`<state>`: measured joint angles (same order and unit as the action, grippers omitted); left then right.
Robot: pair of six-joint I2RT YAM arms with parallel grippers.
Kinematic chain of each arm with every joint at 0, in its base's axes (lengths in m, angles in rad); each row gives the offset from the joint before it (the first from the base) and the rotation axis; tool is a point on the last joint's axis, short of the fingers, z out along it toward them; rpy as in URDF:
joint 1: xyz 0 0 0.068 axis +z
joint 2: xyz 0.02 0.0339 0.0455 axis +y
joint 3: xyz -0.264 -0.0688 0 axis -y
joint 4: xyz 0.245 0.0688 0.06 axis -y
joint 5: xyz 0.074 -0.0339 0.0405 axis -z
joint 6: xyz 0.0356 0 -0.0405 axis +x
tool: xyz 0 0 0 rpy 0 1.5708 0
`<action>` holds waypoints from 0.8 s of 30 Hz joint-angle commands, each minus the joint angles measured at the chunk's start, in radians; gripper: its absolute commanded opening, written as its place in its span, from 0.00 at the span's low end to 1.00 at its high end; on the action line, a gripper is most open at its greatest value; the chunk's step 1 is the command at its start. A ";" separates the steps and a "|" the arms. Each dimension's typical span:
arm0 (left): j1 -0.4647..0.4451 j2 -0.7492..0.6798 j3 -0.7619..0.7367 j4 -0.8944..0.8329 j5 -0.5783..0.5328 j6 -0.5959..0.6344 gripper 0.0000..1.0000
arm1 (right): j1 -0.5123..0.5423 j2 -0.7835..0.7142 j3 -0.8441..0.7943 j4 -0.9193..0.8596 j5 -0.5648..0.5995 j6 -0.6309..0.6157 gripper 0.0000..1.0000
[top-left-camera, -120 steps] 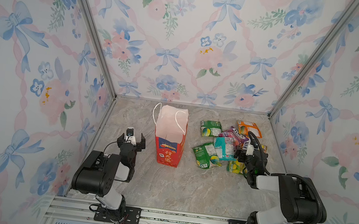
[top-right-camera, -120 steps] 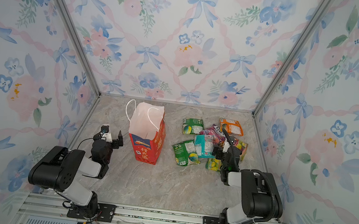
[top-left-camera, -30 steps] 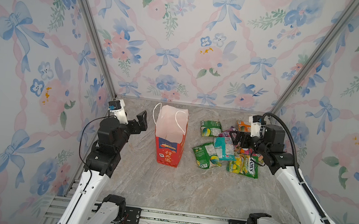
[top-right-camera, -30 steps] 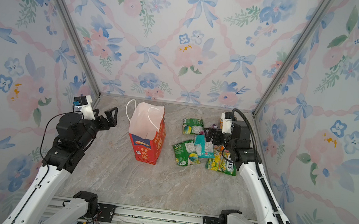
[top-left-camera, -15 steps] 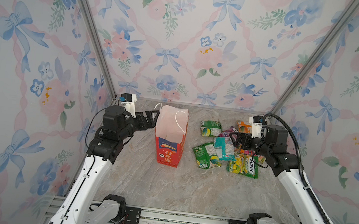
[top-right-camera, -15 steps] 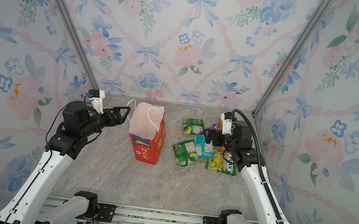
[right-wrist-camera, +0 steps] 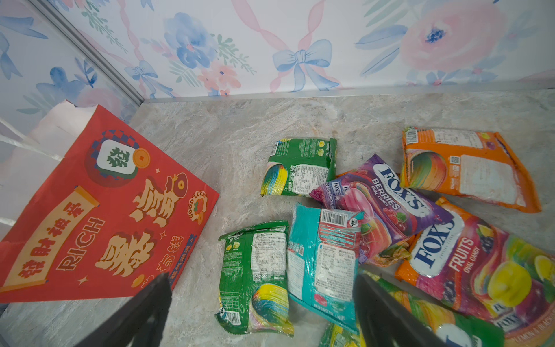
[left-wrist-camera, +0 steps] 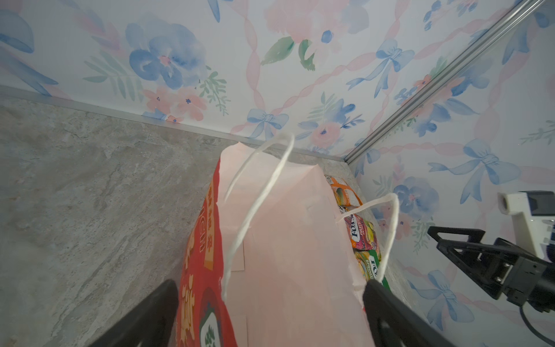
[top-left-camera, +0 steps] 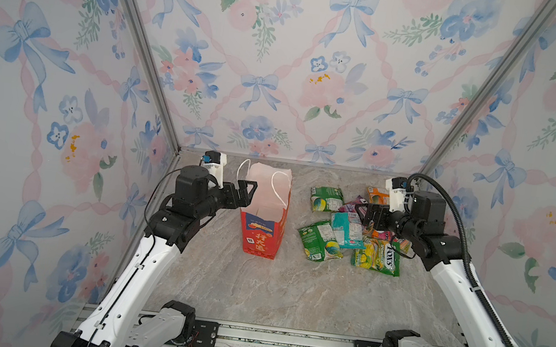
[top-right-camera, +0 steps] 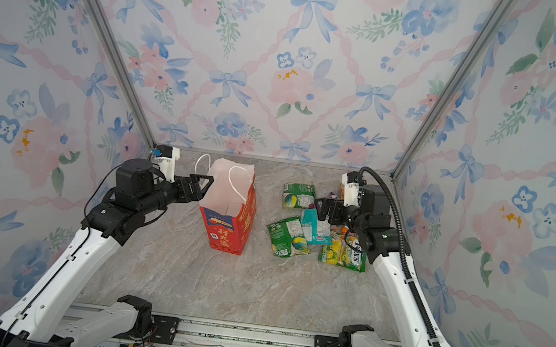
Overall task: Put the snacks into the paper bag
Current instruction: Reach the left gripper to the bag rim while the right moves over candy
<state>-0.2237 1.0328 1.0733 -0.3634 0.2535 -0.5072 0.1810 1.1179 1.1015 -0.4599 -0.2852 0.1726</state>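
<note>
A: Where's the paper bag (top-left-camera: 262,230)?
B: Left of centre on the table (top-left-camera: 291,291), upright, long axis vertical, mouth up. Cord handles (left-wrist-camera: 261,195) arch over the mouth. The left gripper (top-left-camera: 246,195) gapes at the rim.
A: The snacks (top-left-camera: 319,239)?
B: Lying flat and overlapping, right of the bag. The right gripper (top-left-camera: 367,216) is spread and empty above the teal packet (top-left-camera: 347,229).

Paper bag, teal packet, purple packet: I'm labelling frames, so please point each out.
paper bag (top-left-camera: 258,238), a top view, red front panel.
teal packet (right-wrist-camera: 324,264), right wrist view, its printed back.
purple packet (right-wrist-camera: 389,205), right wrist view, its printed front.
</note>
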 commanded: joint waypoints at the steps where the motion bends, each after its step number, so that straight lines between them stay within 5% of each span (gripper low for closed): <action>1: -0.013 0.026 0.036 -0.057 -0.077 0.032 0.98 | 0.016 0.005 0.029 -0.020 -0.011 0.006 0.97; 17: -0.083 0.134 0.080 -0.075 -0.194 0.044 0.97 | 0.020 0.019 0.029 -0.020 -0.010 0.010 0.97; 24: -0.097 0.173 0.100 -0.102 -0.228 0.060 0.88 | 0.022 0.021 0.022 -0.022 -0.008 0.010 0.97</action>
<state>-0.3141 1.1904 1.1496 -0.4370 0.0528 -0.4706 0.1875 1.1320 1.1015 -0.4610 -0.2848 0.1726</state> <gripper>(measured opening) 0.883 0.965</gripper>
